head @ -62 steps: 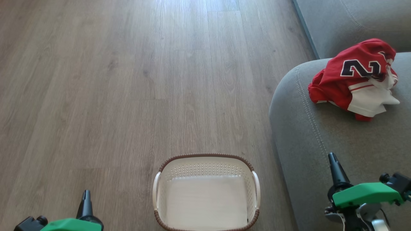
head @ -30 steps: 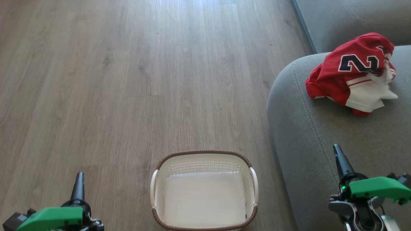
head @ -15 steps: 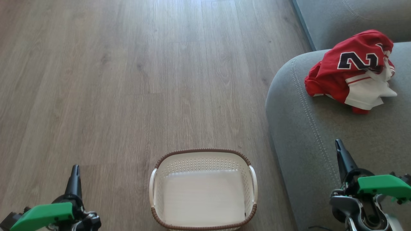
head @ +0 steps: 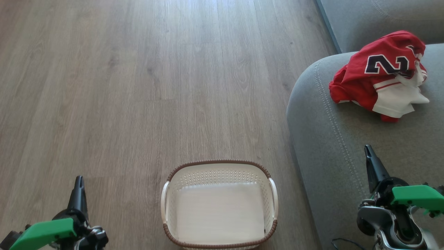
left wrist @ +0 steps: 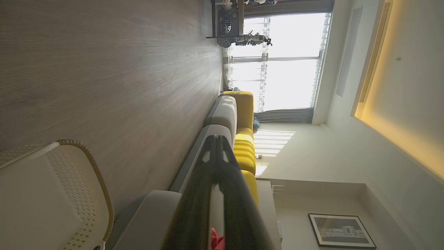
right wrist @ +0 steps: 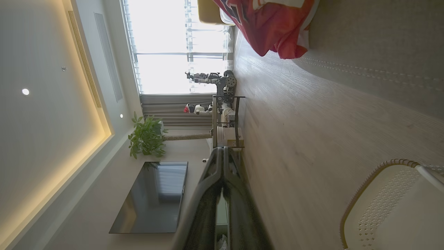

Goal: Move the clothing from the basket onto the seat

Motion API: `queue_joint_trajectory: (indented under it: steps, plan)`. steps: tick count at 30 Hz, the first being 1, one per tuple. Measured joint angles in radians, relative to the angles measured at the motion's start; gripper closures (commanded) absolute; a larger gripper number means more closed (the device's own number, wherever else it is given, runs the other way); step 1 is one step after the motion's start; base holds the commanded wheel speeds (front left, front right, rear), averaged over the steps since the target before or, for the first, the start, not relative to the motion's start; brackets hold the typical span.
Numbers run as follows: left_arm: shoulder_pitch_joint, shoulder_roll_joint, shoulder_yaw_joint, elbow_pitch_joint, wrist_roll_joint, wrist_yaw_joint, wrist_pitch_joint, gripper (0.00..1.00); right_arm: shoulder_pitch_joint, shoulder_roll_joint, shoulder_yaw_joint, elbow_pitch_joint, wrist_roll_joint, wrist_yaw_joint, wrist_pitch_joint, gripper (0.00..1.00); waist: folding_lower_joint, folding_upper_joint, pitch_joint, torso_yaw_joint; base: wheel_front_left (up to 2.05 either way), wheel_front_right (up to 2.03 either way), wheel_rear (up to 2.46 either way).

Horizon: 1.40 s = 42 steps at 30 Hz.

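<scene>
My view cuts a good deal off. In the head view the seat runs out of the frame at the right, and both my wrists are clipped by the bottom edge. The clothing is bunched in a red and white heap, with its black number partly lost in the folds, so I cannot tell how many pieces are in it. In my left wrist view my own fingers cover nearly all of it, leaving a red scrap at the bottom edge. In my right wrist view the top edge cuts it off, and the basket is clipped at the lower right corner. My left gripper sits at the lower left over the floor, jaws pressed together on nothing. My right gripper sits at the lower right above the seat, also closed and empty. The clothing lies on the seat at the upper right of the head view, well apart from my right gripper and up-frame of it, and farther again from my left. The basket stands on the floor at bottom centre between my grippers, with its white bottom showing.
</scene>
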Motion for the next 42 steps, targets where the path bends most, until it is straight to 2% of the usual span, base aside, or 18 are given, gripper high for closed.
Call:
queue_joint_trajectory:
  steps: [42]
  plan:
    - [-0.008, 0.000, 0.001, -0.001, 0.000, 0.000, 0.000, 1.00, 0.000, -0.025, 0.033, -0.002, 0.027, 0.000, -0.019, 1.00, 0.0000, 0.0000, 0.000, 0.000, 0.00, 0.00, 0.00]
